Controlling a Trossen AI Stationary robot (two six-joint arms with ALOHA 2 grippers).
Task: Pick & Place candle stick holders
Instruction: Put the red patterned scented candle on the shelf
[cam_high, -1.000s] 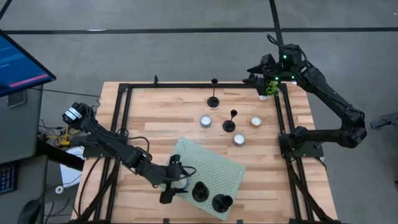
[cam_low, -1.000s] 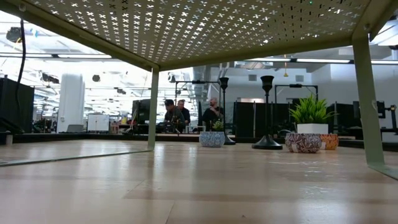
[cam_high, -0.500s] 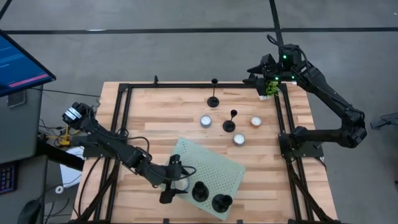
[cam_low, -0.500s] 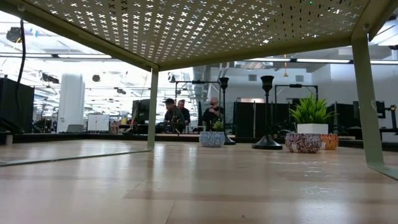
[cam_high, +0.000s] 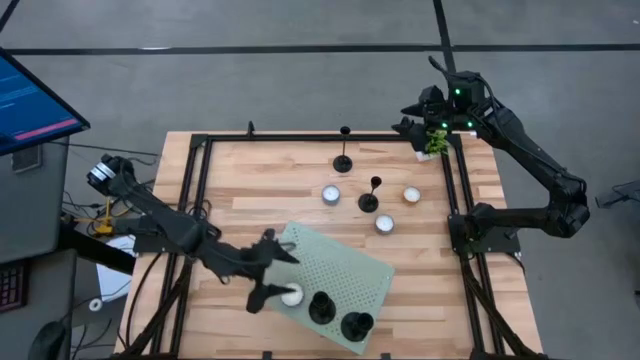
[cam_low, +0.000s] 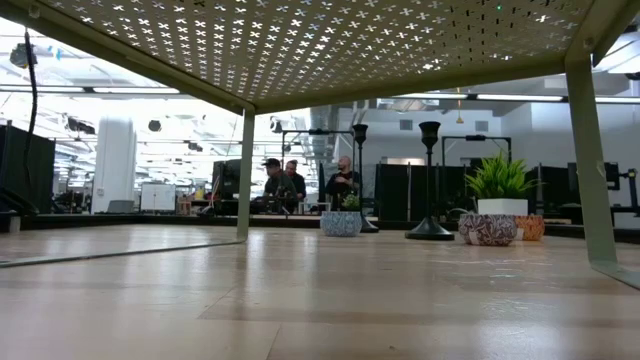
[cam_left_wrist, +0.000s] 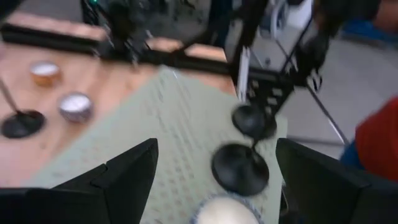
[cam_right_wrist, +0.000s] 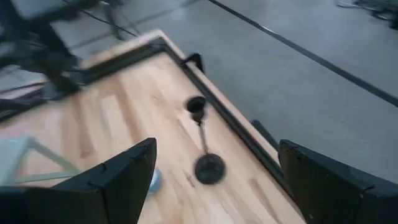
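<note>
left gripper is at the near-left edge of the pale green perforated shelf, jaws spread wide, nothing between them. a white tealight sits on the shelf right beside the gripper, and in the left wrist view it sits low between the fingers, not gripped. two candle stick holders are on the shelf at its near edge: one just past the tealight, the other beside it toward the corner. both lie close ahead of the left gripper, in line with the tealight.

the other two holders stand on the bare wood table: one near the far rail, one mid-table. three more tealights ring that mid one: left, right, near-right. a small green plant stands at the far right corner by the black frame.

right gripper hangs over the far right corner of the table, jaws wide apart, empty; its wrist view looks at the far holder.

low view looks under the shelf; people stand far back in the room.
</note>
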